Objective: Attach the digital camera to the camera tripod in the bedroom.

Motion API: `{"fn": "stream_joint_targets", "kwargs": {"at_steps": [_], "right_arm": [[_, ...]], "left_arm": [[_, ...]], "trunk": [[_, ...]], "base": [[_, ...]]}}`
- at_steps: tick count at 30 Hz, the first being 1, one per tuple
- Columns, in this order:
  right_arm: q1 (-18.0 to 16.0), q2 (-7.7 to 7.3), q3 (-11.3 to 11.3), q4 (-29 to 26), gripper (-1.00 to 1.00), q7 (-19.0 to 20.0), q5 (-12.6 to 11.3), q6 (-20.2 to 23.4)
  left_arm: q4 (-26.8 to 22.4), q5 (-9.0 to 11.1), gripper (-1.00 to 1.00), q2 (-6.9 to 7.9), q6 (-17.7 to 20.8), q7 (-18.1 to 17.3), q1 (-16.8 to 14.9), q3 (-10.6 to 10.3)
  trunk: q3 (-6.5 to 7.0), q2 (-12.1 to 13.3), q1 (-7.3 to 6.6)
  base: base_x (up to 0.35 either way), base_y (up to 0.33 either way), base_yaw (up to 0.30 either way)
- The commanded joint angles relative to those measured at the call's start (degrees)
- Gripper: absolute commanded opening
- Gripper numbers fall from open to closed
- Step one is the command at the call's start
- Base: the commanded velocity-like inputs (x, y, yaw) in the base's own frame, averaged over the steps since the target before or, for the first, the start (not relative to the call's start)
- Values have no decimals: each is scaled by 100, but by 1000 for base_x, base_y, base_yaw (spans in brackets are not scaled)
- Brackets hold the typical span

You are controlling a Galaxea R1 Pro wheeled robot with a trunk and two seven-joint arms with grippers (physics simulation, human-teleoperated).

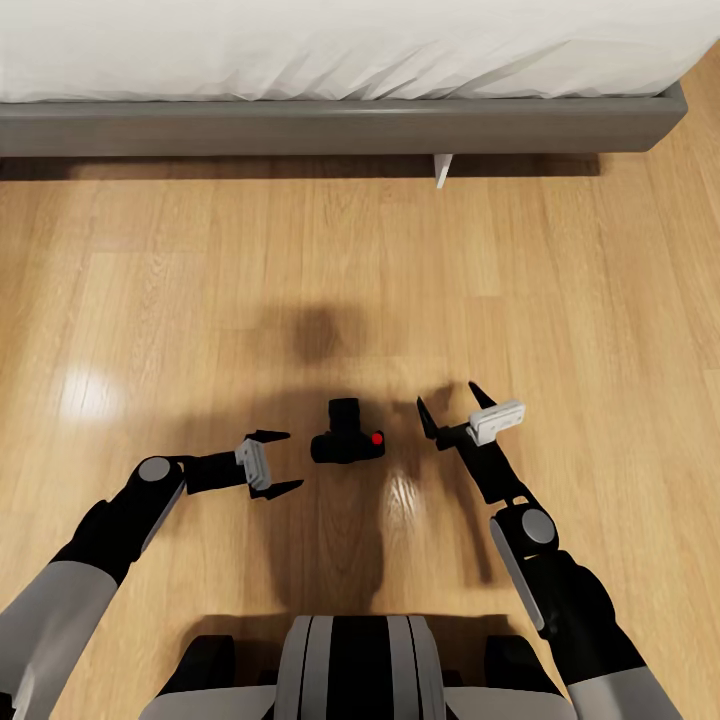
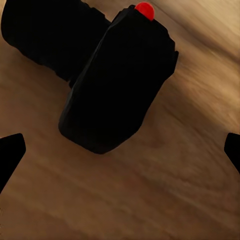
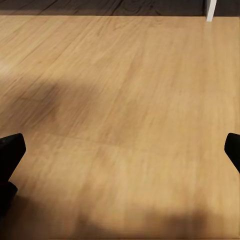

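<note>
Digital camera [image 1: 347, 436] on wood floor [image 1: 200, 300]

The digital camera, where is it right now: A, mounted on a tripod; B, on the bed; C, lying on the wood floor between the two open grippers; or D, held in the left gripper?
C: the digital camera lies on the wood floor, with the open left gripper and the open right gripper on either side, neither touching it.

black digital camera [image 1: 346, 438], red button, on wood floor
</note>
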Motion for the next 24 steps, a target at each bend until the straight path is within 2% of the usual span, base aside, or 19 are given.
{"fn": "stream_joint_targets", "kwargs": {"at_steps": [1,24], "right_arm": [[-2,-3,3,2,100,11,-3,-15],[-2,-3,2,74,100,11,-3,-15]], "left_arm": [[-4,-39,100,3,-58,7,-2,-6],[-459,-43,100,16,-55,12,-5,4]], "trunk": [[-2,-1,-1],[-2,-1,-1]], "base": [[0,0,0],[0,0,0]]}}
